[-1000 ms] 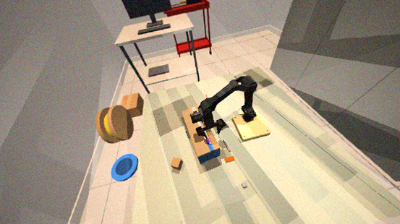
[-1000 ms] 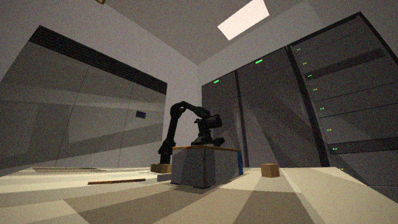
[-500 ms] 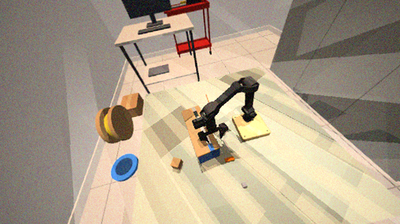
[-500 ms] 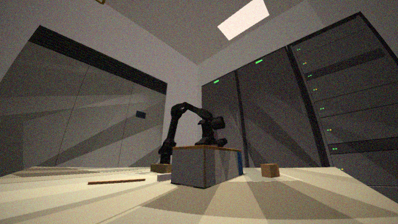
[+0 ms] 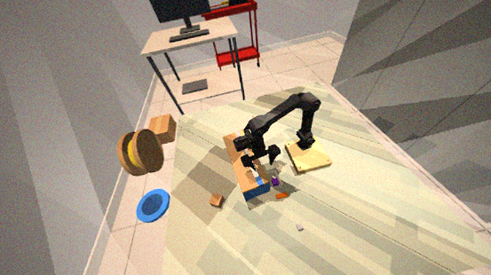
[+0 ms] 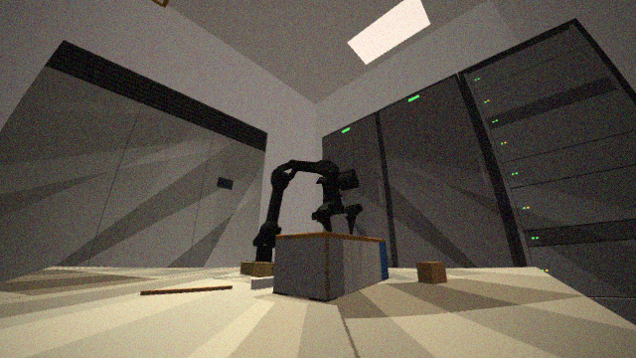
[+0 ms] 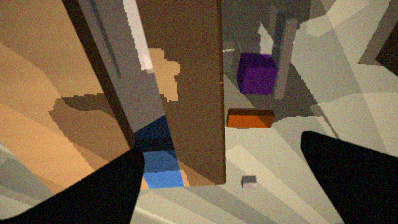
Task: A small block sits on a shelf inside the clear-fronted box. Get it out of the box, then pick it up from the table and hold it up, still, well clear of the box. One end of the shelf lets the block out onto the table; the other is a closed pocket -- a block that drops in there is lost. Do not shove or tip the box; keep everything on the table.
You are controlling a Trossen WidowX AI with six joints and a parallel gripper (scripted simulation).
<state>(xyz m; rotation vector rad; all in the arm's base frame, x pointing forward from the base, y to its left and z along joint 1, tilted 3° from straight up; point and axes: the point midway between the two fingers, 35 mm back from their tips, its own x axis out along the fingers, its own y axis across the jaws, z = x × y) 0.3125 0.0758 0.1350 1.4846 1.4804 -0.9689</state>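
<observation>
And there it is, operator: the purple block (image 5: 275, 181) (image 7: 257, 74) is out of the box (image 5: 244, 173) (image 6: 308, 264) (image 7: 200, 125) and down on the table (image 5: 351, 226) (image 6: 224, 323) (image 7: 285, 165), beside the box's long side. That looks like the tricky half done, with the pocket no longer a threat.

Your gripper (image 5: 262, 164) (image 6: 339, 233) (image 7: 221, 147) stands wide, released, nothing between its fingers. It hangs above the box, one fingertip over the box side, the other out over open table. In the wrist view the block lies beyond the fingertips, farther up the picture and between their two lines, nearer the right-hand one. The orange bar (image 5: 282, 195) (image 7: 250, 119) lies between the block and the fingertips, and a pale strip (image 7: 286, 59) stands just beside the block (touching or not, I can't tell you).

So what have you left? The grasp, the lift, and the still hold well clear of the box; none of those has begun. I'd call for the fingers to shift off the box and over the block before you go down. Drop straight from here and you'd risk a finger landing on the box. Mind that strip, too: it could crowd your closing finger.
</observation>
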